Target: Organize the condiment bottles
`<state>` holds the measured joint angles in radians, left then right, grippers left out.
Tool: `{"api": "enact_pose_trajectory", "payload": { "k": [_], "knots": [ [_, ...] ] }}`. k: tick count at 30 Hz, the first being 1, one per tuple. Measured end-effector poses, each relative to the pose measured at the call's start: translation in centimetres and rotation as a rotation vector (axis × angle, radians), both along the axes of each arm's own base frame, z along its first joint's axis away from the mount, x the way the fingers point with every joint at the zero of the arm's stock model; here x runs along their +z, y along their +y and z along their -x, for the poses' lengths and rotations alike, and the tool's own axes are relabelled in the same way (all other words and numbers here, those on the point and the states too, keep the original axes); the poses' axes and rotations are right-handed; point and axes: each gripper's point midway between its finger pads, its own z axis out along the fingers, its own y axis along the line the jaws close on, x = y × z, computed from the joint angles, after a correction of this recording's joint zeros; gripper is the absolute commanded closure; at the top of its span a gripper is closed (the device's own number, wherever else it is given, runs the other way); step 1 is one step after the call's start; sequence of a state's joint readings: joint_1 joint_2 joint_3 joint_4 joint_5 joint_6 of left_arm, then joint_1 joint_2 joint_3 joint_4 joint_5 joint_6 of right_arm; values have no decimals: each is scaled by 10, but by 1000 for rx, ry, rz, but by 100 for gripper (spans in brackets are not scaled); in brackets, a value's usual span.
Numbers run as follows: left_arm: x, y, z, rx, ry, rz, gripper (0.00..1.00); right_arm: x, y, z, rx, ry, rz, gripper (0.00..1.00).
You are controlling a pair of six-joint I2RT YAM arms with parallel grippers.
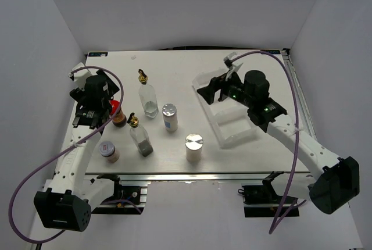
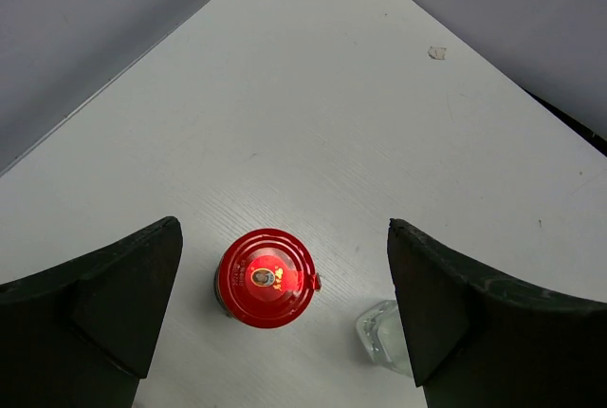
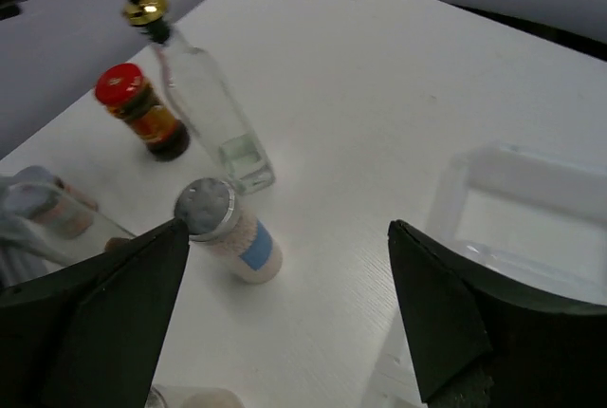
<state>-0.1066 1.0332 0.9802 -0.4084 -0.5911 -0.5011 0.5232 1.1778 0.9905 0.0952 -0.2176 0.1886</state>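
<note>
The left gripper (image 2: 283, 237) is hanging over the red-capped jar (image 2: 266, 277) with its jaws spread wide and nothing in them. The jar is standing upright on the table (image 2: 313, 95) between the two fingers, nearer the left one and touched by neither. The step in hand looks like the right gripper's reach for the far bottle. A clear bottle base (image 2: 384, 332) is showing just inside the right finger, though which bottle it belongs to I cannot tell. The next move is the right gripper's: going to the far bottle and closing on it.

The right gripper (image 3: 285, 232) is gaping wide too, empty, hovering over the far end of the tray (image 1: 229, 139). The other containers are standing loose mid-table, all outside the tray: the far bottle (image 1: 149, 100), near bottle (image 1: 140, 138), one cylinder (image 1: 169, 116), second cylinder (image 1: 193, 147) and pale-lidded jar (image 1: 108, 151). Sorting seems barely begun.
</note>
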Motion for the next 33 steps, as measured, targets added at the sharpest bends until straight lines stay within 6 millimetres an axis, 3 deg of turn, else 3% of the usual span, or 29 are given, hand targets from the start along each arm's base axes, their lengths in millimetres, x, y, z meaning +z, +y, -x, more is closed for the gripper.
{"api": "enact_pose_trajectory", "payload": {
  "k": [6, 12, 14, 17, 24, 30, 32, 33],
  "knots": [
    [-6, -1, 2, 3, 3, 20, 2, 10, 83, 39, 386, -125, 39, 11],
    [-21, -2, 5, 13, 28, 36, 2, 14, 180, 39, 556, -223, 119, 11],
    [-24, -2, 8, 16, 33, 41, 2, 8, 204, 33, 562, -229, 129, 11],
    [-24, -1, 10, 23, 30, 46, 2, -10, 229, 7, 530, -218, 156, 11],
    [-22, 0, 13, 29, 15, 54, 2, -55, 263, -32, 485, -177, 192, 19],
    [-24, 0, 13, 30, 17, 54, 2, -67, 275, -40, 453, -187, 175, 56],
    [-24, 0, 13, 30, 17, 54, 2, -61, 278, -41, 447, -208, 156, 80],
    [-24, 0, 13, 31, 17, 54, 2, -59, 279, -41, 443, -211, 147, 86]
  ]
}}
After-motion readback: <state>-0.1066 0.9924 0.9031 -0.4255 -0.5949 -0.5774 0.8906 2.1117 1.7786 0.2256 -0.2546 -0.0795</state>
